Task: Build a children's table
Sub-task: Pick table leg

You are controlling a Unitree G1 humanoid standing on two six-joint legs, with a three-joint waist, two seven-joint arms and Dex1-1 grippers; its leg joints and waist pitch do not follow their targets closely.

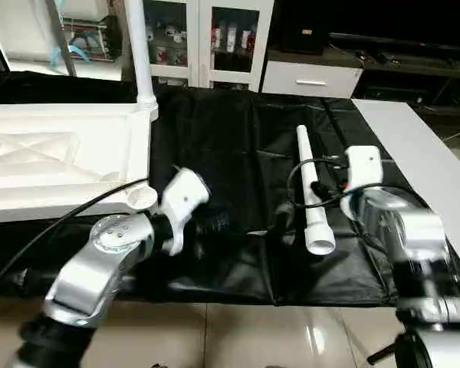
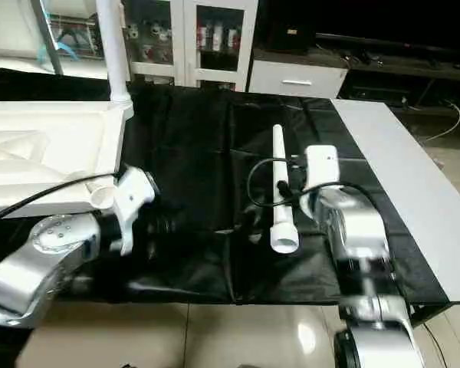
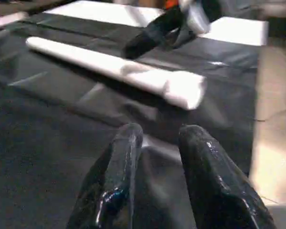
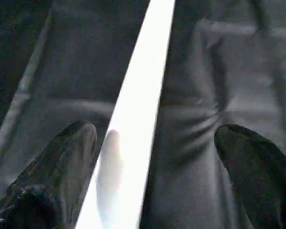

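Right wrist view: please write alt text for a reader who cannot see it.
A white tube leg lies on black cloth, running diagonally between the right gripper's two open black fingers. It passes close beside one finger and well clear of the other.

Layout: work surface (image 1: 238,146), cloth-covered

Tabletop (image 1: 61,157) at left, underside up, one leg (image 1: 140,54) upright in its far corner socket; loose leg (image 1: 313,195) lying right of centre; cabinet (image 1: 207,38) behind.
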